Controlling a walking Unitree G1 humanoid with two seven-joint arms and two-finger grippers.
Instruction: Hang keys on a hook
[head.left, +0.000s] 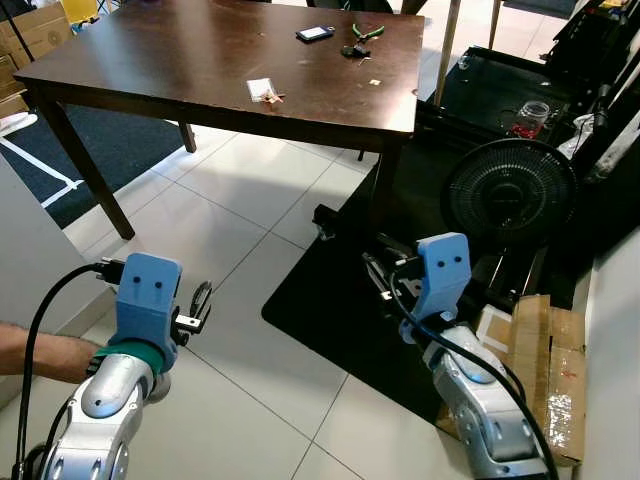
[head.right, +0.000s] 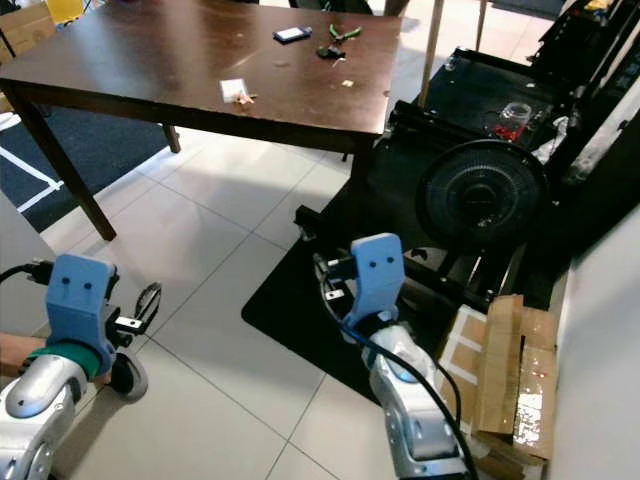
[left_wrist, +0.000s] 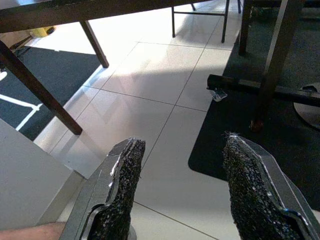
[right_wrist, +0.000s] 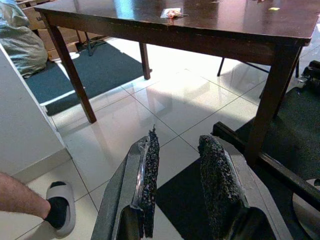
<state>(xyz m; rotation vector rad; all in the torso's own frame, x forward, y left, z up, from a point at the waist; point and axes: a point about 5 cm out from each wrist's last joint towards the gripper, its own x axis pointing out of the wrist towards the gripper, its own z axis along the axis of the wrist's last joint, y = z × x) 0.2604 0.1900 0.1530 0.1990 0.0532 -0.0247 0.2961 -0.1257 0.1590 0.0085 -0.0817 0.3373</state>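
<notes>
Keys (head.left: 355, 50) lay far across the tabletop (head.left: 150, 60), well ahead of both grippers; right gripper (right_wrist: 177, 175) nearer, jaws released, left gripper (left_wrist: 182, 180) likewise empty.

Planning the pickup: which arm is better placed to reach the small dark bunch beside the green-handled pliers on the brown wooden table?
Right, probably: the dark bunch lies toward the table's right end, ahead of the open right gripper; the left gripper sits farther left.

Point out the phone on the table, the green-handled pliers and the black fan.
phone (head.left: 315, 34), left eye view, middle of its dark screen.
green-handled pliers (head.left: 368, 31), left eye view, on the green handles.
black fan (head.left: 510, 192), left eye view, centre of the round grille.
</notes>
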